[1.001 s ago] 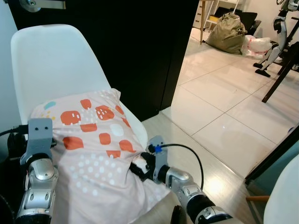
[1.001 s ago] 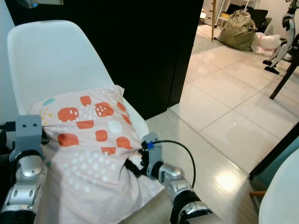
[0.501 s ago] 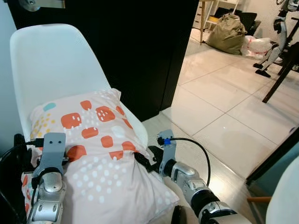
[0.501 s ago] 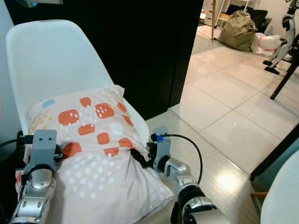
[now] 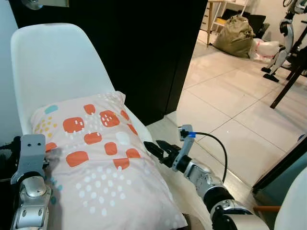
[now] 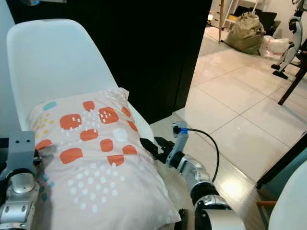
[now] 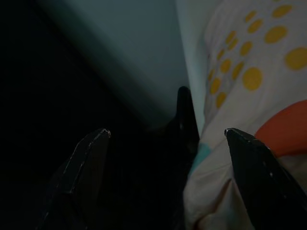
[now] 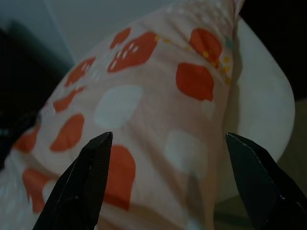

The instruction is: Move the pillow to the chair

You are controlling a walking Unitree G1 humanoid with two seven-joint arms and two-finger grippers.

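Now the release is in hand, by my judgement: the patterned pillow lies on the seat of the white shell chair, its far end against the backrest and its near corner hanging over the seat's front edge. The right gripper hovers just beside the pillow's right flank, apart from it, its two black fingers spread wide with nothing between them; its wrist view looks across the orange squares through that open gap. The left gripper sits at the pillow's left edge, low beside the chair, fingers also parted, one of them close against the fabric, though contact cannot be told.

What remains, I judge, is to draw both arms clear without dragging the cover, and perhaps to nudge the overhanging corner farther onto the seat.

Against half a second ago, the right gripper has let go of the pillow's side and pulled back to the right, the left wrist has dropped lower and outward, and the pillow has settled flatter.
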